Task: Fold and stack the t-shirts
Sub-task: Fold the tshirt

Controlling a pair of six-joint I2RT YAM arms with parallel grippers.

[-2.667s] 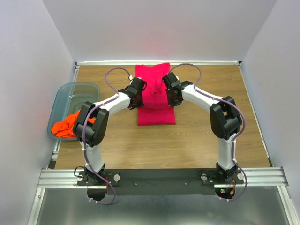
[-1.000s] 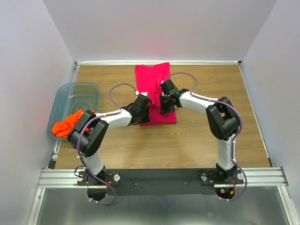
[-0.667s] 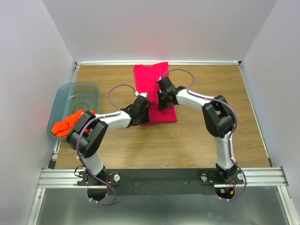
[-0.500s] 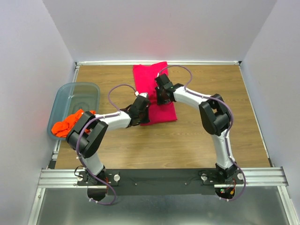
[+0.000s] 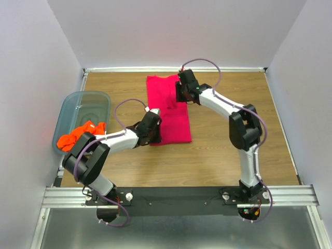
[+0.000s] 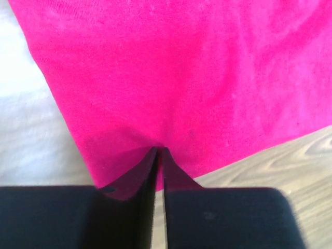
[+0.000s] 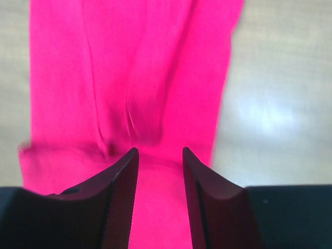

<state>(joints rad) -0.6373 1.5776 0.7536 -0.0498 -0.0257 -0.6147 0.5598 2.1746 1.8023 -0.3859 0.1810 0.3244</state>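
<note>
The pink shirt [image 5: 168, 106] is laid as a long strip across the middle of the surface [image 5: 223, 155]. The orange shirt [image 5: 78, 136] is lying inside the bin [image 5: 72, 106] at the left. The strip's near left corner is not yet pinched by the left fingers [image 6: 158, 151], drawn almost together. The right fingers [image 7: 160, 155] are held apart above the far end, with nothing between them. An end-to-end fold is judged to be next. The cloth should be lifted level and kept taut, and the edges matched before it is lowered.
</note>
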